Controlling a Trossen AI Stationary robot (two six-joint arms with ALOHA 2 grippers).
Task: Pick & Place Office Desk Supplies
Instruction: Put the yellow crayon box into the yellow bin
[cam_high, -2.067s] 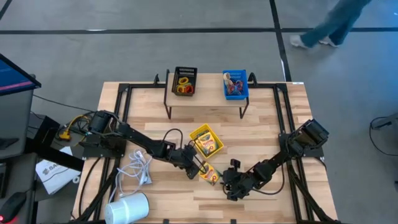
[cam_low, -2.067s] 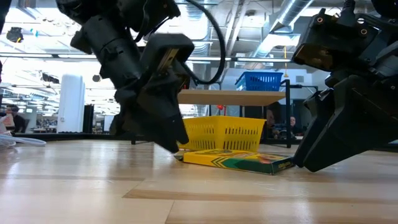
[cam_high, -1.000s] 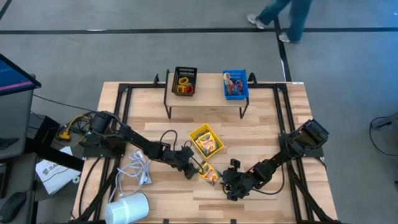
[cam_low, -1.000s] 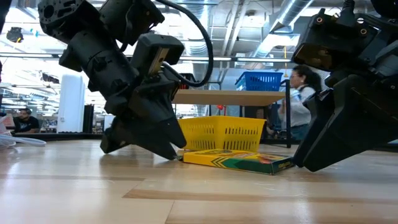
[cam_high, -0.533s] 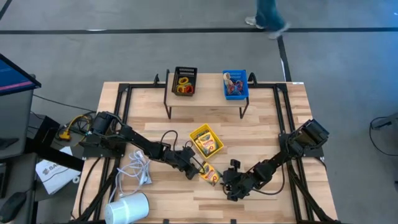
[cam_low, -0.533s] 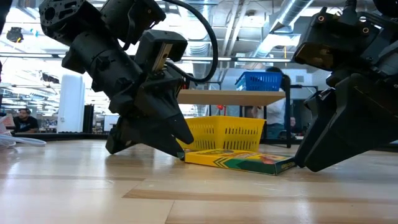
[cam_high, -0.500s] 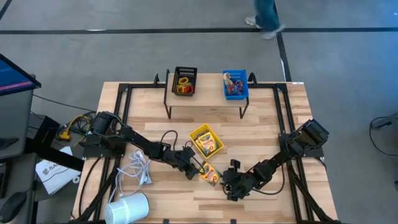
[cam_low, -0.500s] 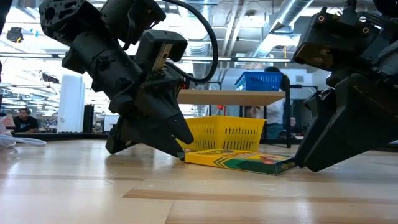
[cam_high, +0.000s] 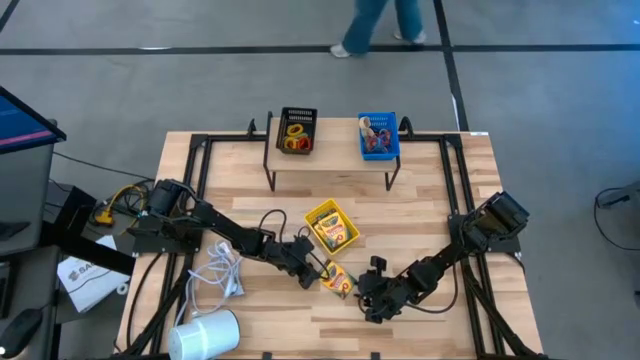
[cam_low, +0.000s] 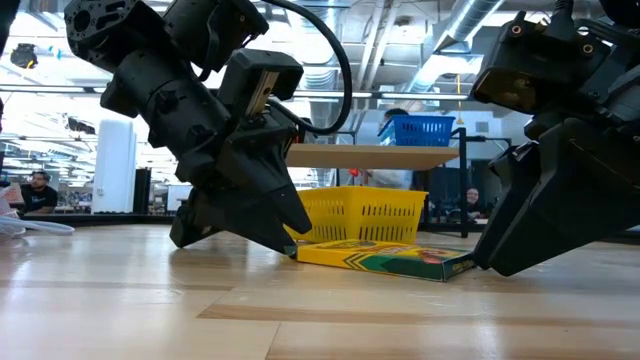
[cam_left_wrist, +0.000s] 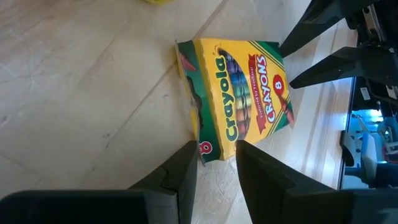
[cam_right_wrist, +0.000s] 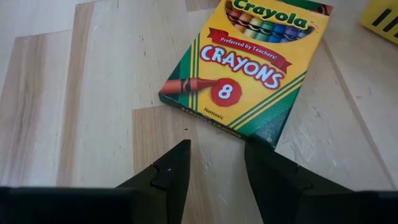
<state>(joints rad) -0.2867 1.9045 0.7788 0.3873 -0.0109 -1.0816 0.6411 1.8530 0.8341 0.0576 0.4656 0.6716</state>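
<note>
We are finding 1 crayon box (cam_high: 337, 279) lying flat on the worktop (cam_high: 420, 200), just in front of the yellow bin (cam_high: 331, 228), which is already holding another box. The left gripper (cam_high: 318, 271) is sitting at 1 end of the loose box with its fingers (cam_left_wrist: 186, 163) spread, its tips at the box's short edge and pinching nothing. The right gripper (cam_high: 366, 292) is waiting just beside the opposite end, fingers (cam_right_wrist: 174, 167) likewise apart and clear of the box.

We are judging the box light, thin cardboard, stiff on its faces but crushable, and glossy enough to slip; taking it across the narrow edges looks soundest.

The worktop is bare, pale wood, offering fair friction. A raised shelf (cam_high: 330, 155) at the back is carrying the black bin (cam_high: 296, 131) and blue bin (cam_high: 378, 136). A person (cam_high: 375, 25) is walking past beyond the worktop.
</note>
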